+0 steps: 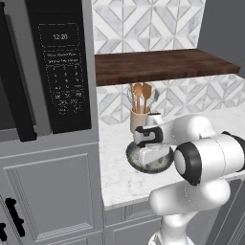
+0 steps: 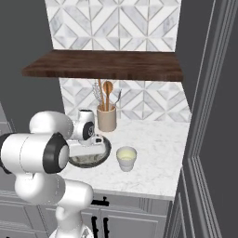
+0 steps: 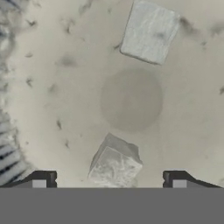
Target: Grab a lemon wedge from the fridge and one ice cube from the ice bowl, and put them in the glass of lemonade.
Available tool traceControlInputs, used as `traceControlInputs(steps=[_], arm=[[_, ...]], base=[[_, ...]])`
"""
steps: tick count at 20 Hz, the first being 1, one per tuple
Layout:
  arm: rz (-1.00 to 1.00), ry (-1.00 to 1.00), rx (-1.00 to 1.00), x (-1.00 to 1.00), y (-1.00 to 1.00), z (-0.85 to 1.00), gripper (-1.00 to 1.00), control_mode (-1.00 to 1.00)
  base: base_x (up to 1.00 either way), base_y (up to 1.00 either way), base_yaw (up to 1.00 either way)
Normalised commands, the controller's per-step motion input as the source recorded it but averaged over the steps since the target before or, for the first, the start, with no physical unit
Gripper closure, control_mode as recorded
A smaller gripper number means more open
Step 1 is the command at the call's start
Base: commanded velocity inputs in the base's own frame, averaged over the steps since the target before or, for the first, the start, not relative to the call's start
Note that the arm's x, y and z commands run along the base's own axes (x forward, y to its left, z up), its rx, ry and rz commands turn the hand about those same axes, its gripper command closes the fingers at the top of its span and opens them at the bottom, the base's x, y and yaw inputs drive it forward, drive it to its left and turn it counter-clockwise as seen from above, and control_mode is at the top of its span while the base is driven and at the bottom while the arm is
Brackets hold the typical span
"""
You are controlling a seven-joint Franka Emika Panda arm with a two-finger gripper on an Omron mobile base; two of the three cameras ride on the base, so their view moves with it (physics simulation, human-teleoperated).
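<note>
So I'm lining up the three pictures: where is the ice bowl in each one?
Left base view: ice bowl at centre, on the counter, partly behind the arm.
Right base view: ice bowl left of centre, beside the glass of lemonade.
Hand view: its pale speckled inside spreads across the picture, with ice cubes.
Shared landmark: the holder of wooden spoons behind the bowl.

Arm folded forward, wrist pointing down; end effector [image 3: 109,181] jaws spread wide, nothing between them gripped.

A home kitchen: behind the gripper [image 3: 109,186] stands a holder of wooden spoons [image 2: 106,118] against a geometric tiled backsplash [image 2: 139,104], a marble counter [image 2: 158,144] below it, a wooden shelf [image 1: 162,66] overhead, a built-in oven panel [image 1: 60,67] to its left.
</note>
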Motion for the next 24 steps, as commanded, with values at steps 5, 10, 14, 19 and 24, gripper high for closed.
traceControlInputs(steps=[5,10,14,19,24], arm=[[0.00,0.00,0.00,0.17,0.00,0.00,-1.00,-1.00],[0.00,0.00,0.00,0.00,0.00,0.00,-1.00,-1.00],[0.00,0.00,0.00,0.00,0.00,0.00,1.00,-1.00],[0.00,0.00,0.00,0.00,0.00,0.00,1.00,-1.00],[0.00,0.00,0.00,0.00,0.00,0.00,1.00,-1.00]], base=[[0.00,0.00,0.00],[0.00,0.00,0.00],[0.00,0.00,0.00],[0.00,0.00,0.00],[0.00,0.00,0.00]])
